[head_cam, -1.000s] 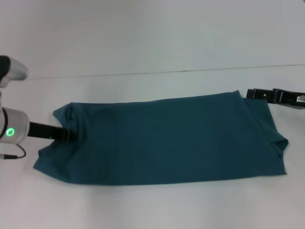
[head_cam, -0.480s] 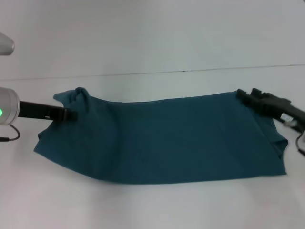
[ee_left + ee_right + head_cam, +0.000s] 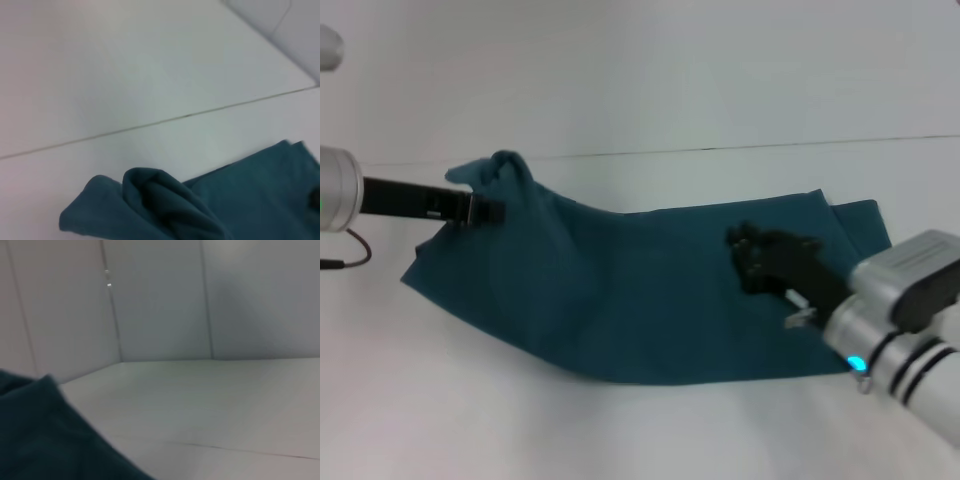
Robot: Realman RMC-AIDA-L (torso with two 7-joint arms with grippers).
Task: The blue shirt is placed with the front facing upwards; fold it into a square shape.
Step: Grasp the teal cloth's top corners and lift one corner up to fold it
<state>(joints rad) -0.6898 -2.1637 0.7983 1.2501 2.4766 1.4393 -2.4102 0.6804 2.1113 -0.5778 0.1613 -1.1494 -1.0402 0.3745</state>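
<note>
— White table (image 3: pixel 640 90), and what lies on it?
— The blue shirt (image 3: pixel 640 290), spread across the middle in a long folded band.
— And the arms?
— The left gripper (image 3: pixel 492 211) pinches the shirt's raised left corner; the right gripper (image 3: pixel 748 258) is open above its right half, not holding the cloth.

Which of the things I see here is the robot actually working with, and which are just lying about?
Part of the job:
- blue shirt, spread on the table, one end lifted
- left gripper, at the shirt's raised corner
- right gripper, over the shirt's other half

Just lying about:
- white table
- thin cable by the left arm
</note>
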